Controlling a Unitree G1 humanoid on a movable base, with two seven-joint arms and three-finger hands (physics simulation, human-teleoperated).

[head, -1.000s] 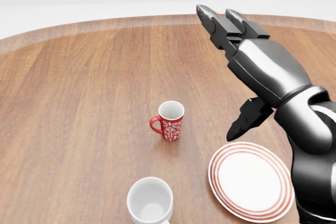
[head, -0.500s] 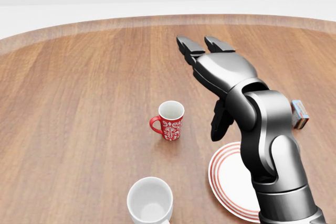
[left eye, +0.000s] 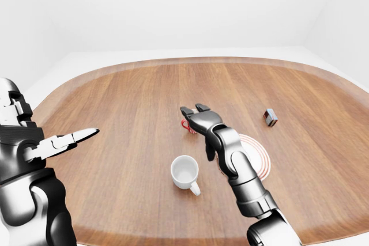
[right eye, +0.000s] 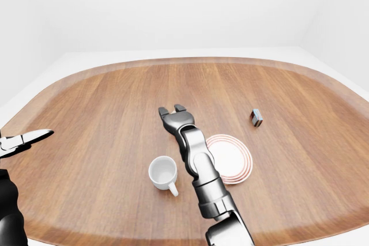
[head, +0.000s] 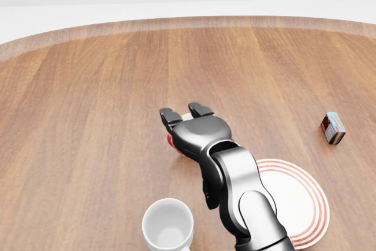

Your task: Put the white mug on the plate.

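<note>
**White mug: handling notes**

While the right hand (head: 188,116) hovers with fingers spread above the red patterned mug (head: 174,143), gripping nothing, the plain white glazed mug (head: 168,224) stands upright near the table's (head: 88,116) near edge, just left of the red-ringed white plate (head: 305,204) and apart from it.

- Judged rigid, light, slick-glazed, chippable.
- Best hold: around the body or by the handle (left eye: 195,188).
- Left hand (left eye: 63,140): fingers extended, empty, well apart.
- Small box (head: 333,128): far right.

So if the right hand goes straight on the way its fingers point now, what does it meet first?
Probably nothing: the right hand points toward the head view's top, over the red mug, with only bare table beyond. Its height is unclear, though.
</note>
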